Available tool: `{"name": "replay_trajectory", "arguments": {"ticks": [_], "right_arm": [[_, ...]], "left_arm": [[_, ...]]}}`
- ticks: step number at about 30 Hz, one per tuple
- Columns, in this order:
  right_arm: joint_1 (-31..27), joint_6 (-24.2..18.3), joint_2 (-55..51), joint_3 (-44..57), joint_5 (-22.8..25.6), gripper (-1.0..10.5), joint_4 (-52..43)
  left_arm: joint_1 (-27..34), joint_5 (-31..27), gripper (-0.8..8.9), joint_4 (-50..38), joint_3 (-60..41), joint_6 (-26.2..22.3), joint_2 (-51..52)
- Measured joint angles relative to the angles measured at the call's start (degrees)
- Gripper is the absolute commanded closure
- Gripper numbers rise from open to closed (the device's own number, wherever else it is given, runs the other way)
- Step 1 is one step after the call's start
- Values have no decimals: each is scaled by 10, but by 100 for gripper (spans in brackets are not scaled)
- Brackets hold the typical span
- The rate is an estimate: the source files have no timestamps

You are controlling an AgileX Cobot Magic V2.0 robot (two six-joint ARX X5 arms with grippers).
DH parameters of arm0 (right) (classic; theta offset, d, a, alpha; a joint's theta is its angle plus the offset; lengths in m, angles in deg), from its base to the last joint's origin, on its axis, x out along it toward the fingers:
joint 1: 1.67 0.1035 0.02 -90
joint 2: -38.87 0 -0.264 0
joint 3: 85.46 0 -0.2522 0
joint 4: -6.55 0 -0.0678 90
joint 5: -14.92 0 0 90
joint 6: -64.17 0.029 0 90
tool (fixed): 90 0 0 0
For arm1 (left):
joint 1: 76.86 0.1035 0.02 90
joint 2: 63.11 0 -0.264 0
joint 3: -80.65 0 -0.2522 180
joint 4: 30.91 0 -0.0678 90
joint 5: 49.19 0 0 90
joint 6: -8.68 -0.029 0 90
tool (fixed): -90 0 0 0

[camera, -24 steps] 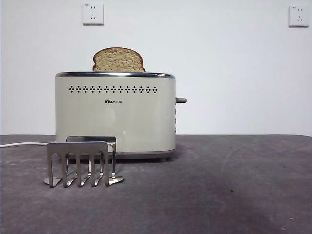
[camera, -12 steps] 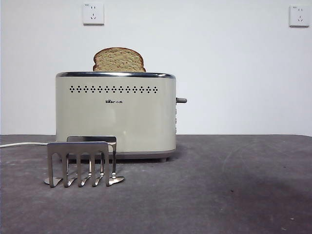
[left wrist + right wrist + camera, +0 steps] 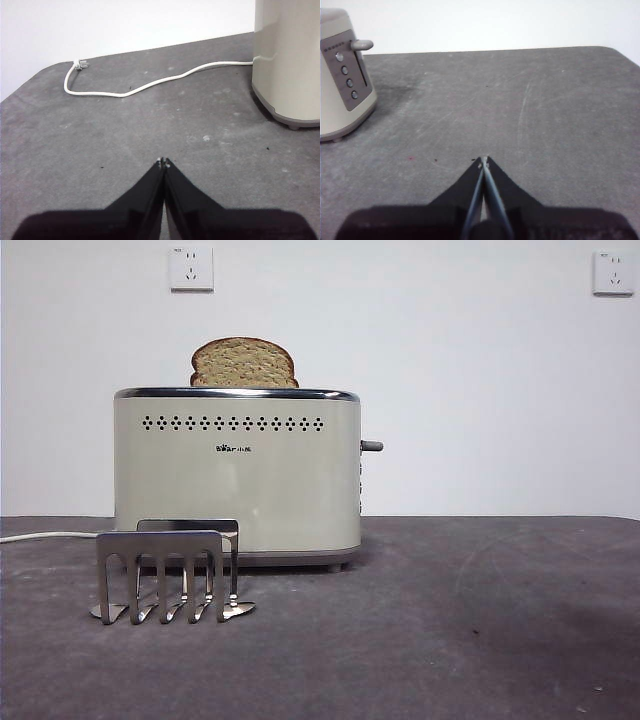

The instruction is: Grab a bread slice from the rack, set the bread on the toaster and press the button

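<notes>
- The table [image 3: 480, 620] lies wide and bare to the lever side of the toaster, giving an arm free room to approach.
- The toaster [image 3: 236, 475] has not moved over the last second; its lever [image 3: 362, 45] sits high, so by my judgement the button press remains undone.
- The rack [image 3: 165, 575] stands just in front, holding no slice.
- The slice of bread [image 3: 244, 363] sits upright in the toaster's slot, top half showing.
- The right gripper [image 3: 483, 161] and left gripper [image 3: 162, 162] hover over bare table, jaws pressed together, holding nothing.

A plain white wall [image 3: 480, 390] is being seen behind the dark grey table [image 3: 450, 620], two sockets [image 3: 191, 268] mounted at eleven and one o'clock.
</notes>
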Motion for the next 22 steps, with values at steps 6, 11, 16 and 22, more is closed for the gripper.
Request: {"name": "replay_trajectory", "arguments": {"ticks": [6, 11, 16, 22], "right_arm": [[0, 16, 0, 0, 0, 946, 0], [0, 24, 0, 0, 0, 946, 0], [0, 26, 0, 0, 0, 946, 0], [0, 26, 0, 0, 0, 946, 0]], "left_arm": [[0, 0, 817, 0, 0, 0, 0], [0, 0, 817, 0, 0, 0, 0], [0, 0, 817, 0, 0, 0, 0], [0, 0, 817, 0, 0, 0, 0]]}}
